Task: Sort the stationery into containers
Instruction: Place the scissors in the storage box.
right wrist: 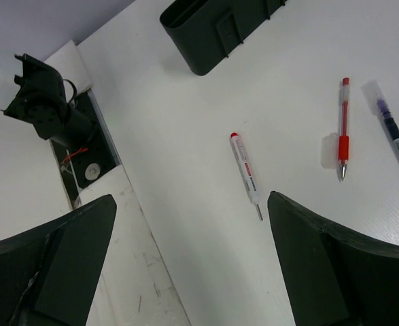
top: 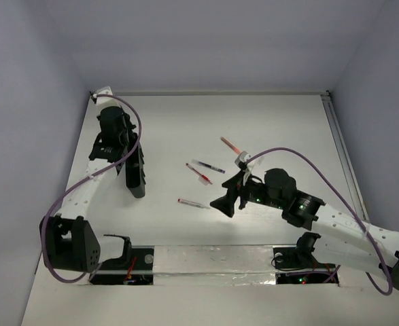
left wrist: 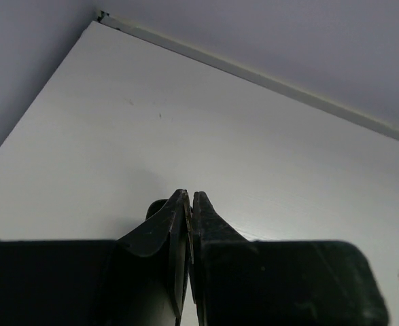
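Right hand: fingers spread fully wide, nothing held or touched, poised over the worktop to the right of the black box. Left hand: fingers pressed together, nothing gripped; whether the box is touched cannot be told. White-and-red pen: laid flat right of the box, nearest to it, just ahead of the right hand's gap. Red pen and dark pen: laid side by side farther right of the box. Reddish pen: farthest right, toward the back. All pens are found outside the box. Bare worktop is seen between box and nearest pen, and beyond the box up to the raised far edge; a wall stands left of the box.
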### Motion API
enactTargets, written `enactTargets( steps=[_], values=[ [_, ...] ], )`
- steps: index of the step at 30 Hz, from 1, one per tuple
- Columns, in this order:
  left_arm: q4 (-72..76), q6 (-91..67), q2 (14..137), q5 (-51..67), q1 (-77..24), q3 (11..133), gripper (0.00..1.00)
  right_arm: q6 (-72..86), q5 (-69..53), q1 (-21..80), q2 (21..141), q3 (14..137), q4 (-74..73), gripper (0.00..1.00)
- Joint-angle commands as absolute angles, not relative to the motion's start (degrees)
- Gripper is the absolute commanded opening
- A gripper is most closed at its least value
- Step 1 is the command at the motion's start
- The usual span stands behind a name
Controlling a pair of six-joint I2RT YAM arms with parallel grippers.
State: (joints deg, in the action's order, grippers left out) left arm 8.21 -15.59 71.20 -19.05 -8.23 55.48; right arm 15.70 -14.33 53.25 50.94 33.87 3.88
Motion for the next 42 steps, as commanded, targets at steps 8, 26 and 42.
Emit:
enactTargets(
  steps=[8, 26, 42],
  values=[
    [13.36, -6.16, 75.23, -13.19, -6.42, 56.96, 0.00, 16.61, -8.53, 53.26, 46.58, 32.52, 7.82, 0.98],
    [15.12, -4.66, 79.01, -10.90, -4.22, 55.55, 0.00, 16.08, -6.68, 53.26, 47.46, 32.69, 7.47, 0.98],
    [15.38, -4.13, 82.18, -11.60, -3.69, 54.49, 0.00, 15.82, -4.92, 53.26, 48.08, 32.96, 7.03, 0.98]
  ],
)
